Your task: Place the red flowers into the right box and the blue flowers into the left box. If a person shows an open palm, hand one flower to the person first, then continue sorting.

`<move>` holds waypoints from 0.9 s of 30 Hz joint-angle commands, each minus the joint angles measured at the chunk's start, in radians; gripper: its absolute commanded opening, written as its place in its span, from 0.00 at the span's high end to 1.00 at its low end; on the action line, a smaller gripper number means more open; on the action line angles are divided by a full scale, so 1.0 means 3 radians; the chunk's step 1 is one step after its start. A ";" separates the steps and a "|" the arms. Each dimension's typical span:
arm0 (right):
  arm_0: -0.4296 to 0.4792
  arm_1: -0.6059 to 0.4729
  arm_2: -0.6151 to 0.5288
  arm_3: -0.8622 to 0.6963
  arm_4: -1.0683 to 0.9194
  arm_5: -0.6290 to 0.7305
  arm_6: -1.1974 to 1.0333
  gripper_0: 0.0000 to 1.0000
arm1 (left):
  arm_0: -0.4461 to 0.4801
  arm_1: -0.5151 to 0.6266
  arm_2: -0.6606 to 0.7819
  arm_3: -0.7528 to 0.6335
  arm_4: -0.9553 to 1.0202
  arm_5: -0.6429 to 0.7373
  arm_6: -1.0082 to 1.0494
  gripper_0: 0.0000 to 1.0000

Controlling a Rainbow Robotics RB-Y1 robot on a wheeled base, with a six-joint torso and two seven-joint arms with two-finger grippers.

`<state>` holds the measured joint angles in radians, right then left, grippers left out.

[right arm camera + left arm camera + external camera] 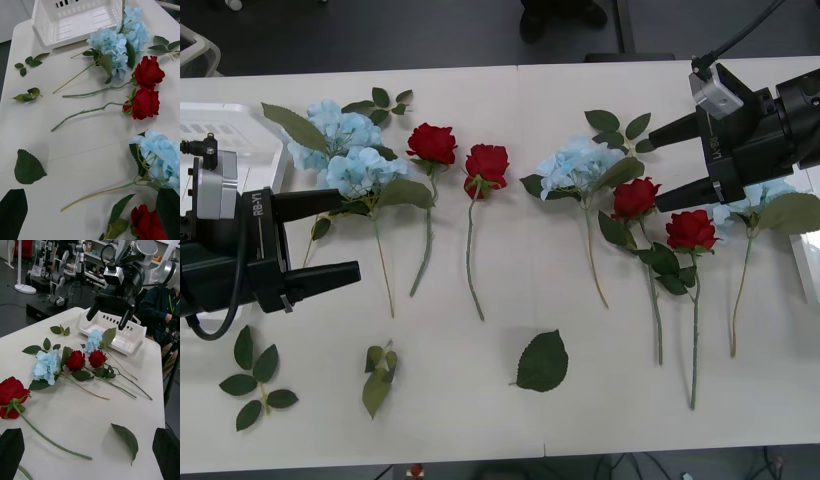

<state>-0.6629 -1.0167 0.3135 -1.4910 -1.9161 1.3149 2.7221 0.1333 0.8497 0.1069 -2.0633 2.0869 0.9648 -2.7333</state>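
Note:
Four red flowers lie on the white table: two left of centre (432,143) (487,163) and two right of centre (635,197) (691,229). Blue flowers lie at the far left (345,150), in the middle (580,165) and at the right (760,195). My right gripper (665,163) hangs open just above the rightmost blue flower (93,339), holding nothing. At the table's left side my left gripper (345,237) is open and empty, next to the left blue flowers. The left box (220,130) sits behind it. The right box (810,260) shows its rim at the right edge.
Loose green leaves lie along the near side: a sprig (255,385), a small sprig (378,375) and a single broad leaf (542,362). More leaf sprigs sit at the far side (390,100) (620,125). A person's dark shoes (560,15) stand beyond the far edge.

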 commanded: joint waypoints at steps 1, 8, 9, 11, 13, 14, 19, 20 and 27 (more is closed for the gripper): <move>0.0180 -0.0170 0.0065 -0.0016 0.0041 -0.0027 -0.0056 0.00 | -0.0107 0.0139 -0.0055 -0.0020 0.0049 -0.0025 0.0094 0.00; 0.0108 -0.0277 0.0029 -0.0021 0.0144 0.0004 -0.0056 0.00 | -0.0138 0.0394 0.0007 0.0041 0.0238 0.0021 0.0094 0.00; 0.0103 -0.0277 0.0008 -0.0021 0.0215 0.0009 -0.0056 0.00 | -0.0163 0.0471 0.0068 0.0041 0.0269 0.0021 0.0094 0.00; 0.0103 -0.0293 -0.0017 -0.0016 0.0333 0.0009 -0.0074 0.00 | -0.0214 0.0589 0.0140 0.0047 0.0264 0.0015 0.0214 0.00; 0.0103 -0.0328 -0.0017 0.0000 0.0496 0.0009 -0.0626 0.00 | -0.0255 0.0681 0.0227 0.0082 0.0192 -0.0015 0.0526 0.00; 0.0108 -0.0354 -0.0017 0.0015 0.0624 0.0019 -0.0949 0.00 | -0.0311 0.0732 0.0252 0.0133 0.0151 -0.0015 0.0730 0.00; 0.0108 -0.0354 -0.0017 0.0168 0.1371 0.0112 -0.1935 0.00 | -0.0628 0.0900 0.0221 0.0486 -0.0104 -0.0015 0.1226 0.00; 0.0108 -0.0354 -0.0012 0.0245 0.1514 0.0122 -0.2109 0.00 | -0.0710 0.0916 0.0196 0.0583 -0.0181 -0.0015 0.1329 0.00; 0.0108 -0.0267 0.0044 0.0843 0.1887 0.0147 -0.2431 0.00 | -0.1191 0.1069 -0.0070 0.1110 -0.0524 -0.0077 0.1789 0.00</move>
<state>-0.6217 -1.0771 0.3231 -1.2971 -1.3674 1.3482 2.0309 -0.1349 1.0950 0.1310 -1.7766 1.9640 0.9633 -2.2192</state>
